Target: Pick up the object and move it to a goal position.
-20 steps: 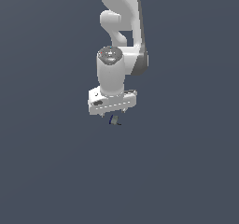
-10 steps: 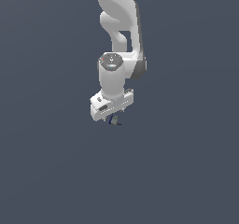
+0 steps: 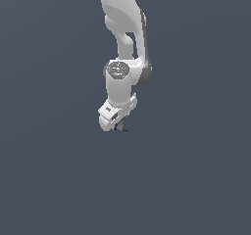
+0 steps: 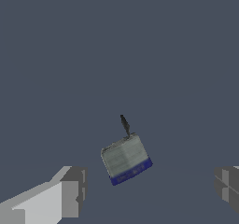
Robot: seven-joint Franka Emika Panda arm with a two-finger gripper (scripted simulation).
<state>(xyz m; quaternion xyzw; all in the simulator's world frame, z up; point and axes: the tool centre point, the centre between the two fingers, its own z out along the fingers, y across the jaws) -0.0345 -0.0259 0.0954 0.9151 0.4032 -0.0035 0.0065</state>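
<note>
Exterior view first: the white arm (image 3: 125, 38) comes down from the top of the frame over a plain dark grey-blue floor (image 3: 49, 180), with the wrist bent so the gripper (image 3: 119, 127) points down and slightly toward the exterior view's left. Right under the gripper body there's a tiny dark object (image 3: 120, 128) peeking out — it's so small here that I can't make out its shape, or whether anything is touching it.

Wrist view is way more useful. The object (image 4: 126, 158) turns out to be a small flat grey block with a dark blue strip along one edge and a thin dark spike sticking out from the opposite side. It sits tilted on the floor (image 4: 116, 45), roughly midway between the two fingers. One finger (image 4: 70, 195) shows as a pale grey block with a darker tip, the other finger (image 4: 227, 185) is only a dark corner at the frame edge.

The fingers are spread wide apart, with clear floor showing between each one and the object — so the gripper (image 4: 149, 188) is released, holding nothing.
</note>
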